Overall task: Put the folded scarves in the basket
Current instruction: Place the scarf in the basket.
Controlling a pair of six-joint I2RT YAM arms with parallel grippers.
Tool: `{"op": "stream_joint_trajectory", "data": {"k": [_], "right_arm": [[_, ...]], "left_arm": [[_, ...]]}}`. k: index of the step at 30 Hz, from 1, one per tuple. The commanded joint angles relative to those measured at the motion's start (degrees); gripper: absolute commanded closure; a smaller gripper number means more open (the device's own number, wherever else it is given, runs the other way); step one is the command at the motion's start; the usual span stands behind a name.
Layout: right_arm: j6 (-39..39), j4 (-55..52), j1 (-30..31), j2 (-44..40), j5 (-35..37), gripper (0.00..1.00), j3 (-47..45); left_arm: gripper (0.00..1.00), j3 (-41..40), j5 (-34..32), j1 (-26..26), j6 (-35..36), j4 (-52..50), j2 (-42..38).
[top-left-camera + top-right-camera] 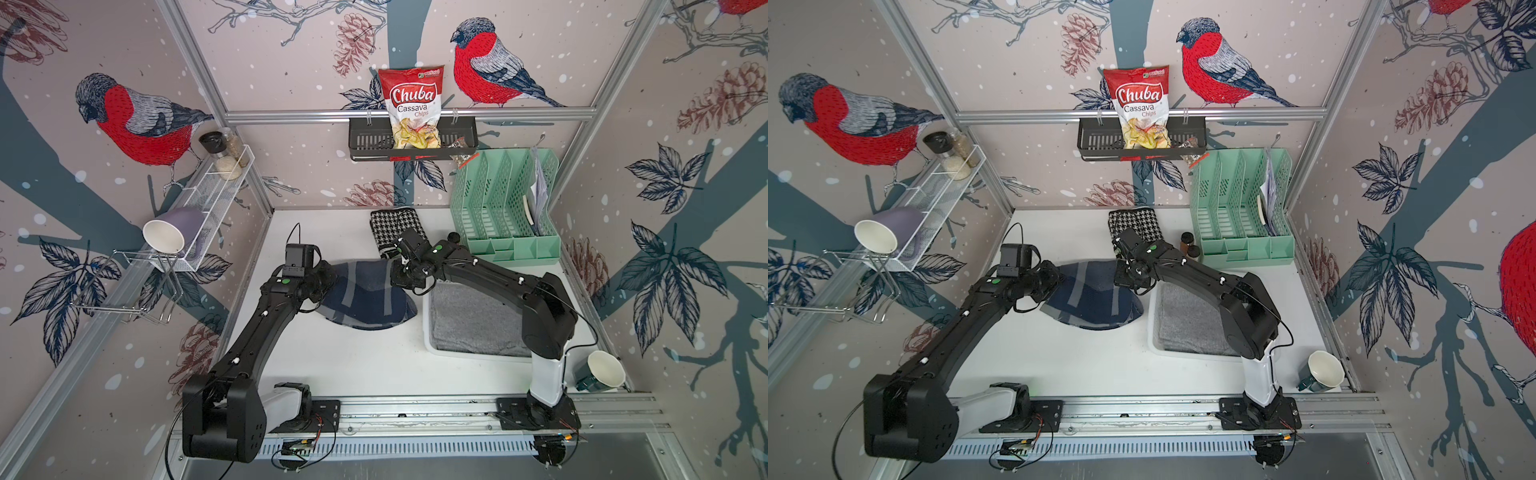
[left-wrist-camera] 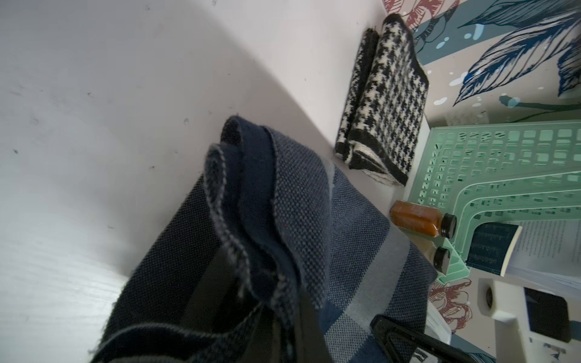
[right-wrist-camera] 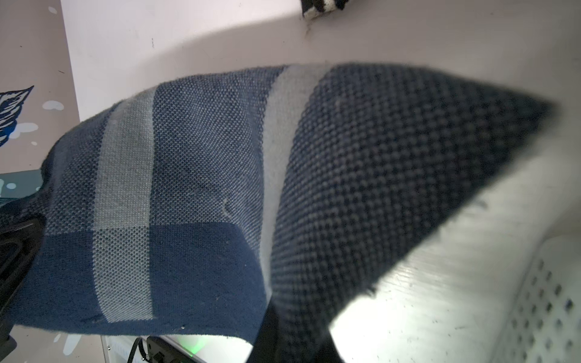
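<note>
Between the two arms: the folded scarf [image 1: 365, 297], navy with pale grey checks, was stretched from claw to claw over the white table [image 1: 332, 365], and its middle sagged in a boat shape.
Left gripper [image 2: 264, 301]: narrow, its dark fingers pinched tight on the bunched layers at the scarf's left end.
Right gripper [image 3: 298, 339]: likewise nearly closed, clamped on the scarf's right end, as the right wrist view showed from close by.
Scarf against table: a shadow lay under the cloth in both wrist views; whether the lowest edge touched the surface could not be told.
Basket [image 1: 428, 332]: white, perforated, just right of the scarf, under the right arm; the scarf's right tip came close to its near corner but was outside it.
Basket contents: a grey folded cloth [image 1: 469, 320] lay flat inside.
Houndstooth scarf [image 1: 392, 226]: folded, black and white, on the table by the back wall, apart from both claws.
Green organiser [image 1: 507, 208]: mint, behind the basket in the right rear corner.
Bottles [image 2: 421, 218]: two small dark-capped ones, just beside the organiser's front.
</note>
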Motion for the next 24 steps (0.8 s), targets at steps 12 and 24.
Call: {"op": "stream_joint_trajectory", "data": {"k": [12,24], "right_arm": [[-2.73,-9.64,-7.04,-19.42,2.41,1.0,-10.35],[-9.09,-18.38,-24.52,-37.44,2.46,1.0,-24.31]], "left_arm": [[1.0,14.43,-7.12,-19.38,-9.34,-5.06,2.83],[1.0,21.0,-10.33,-37.39,-16.56,3.18,16.17]]}}
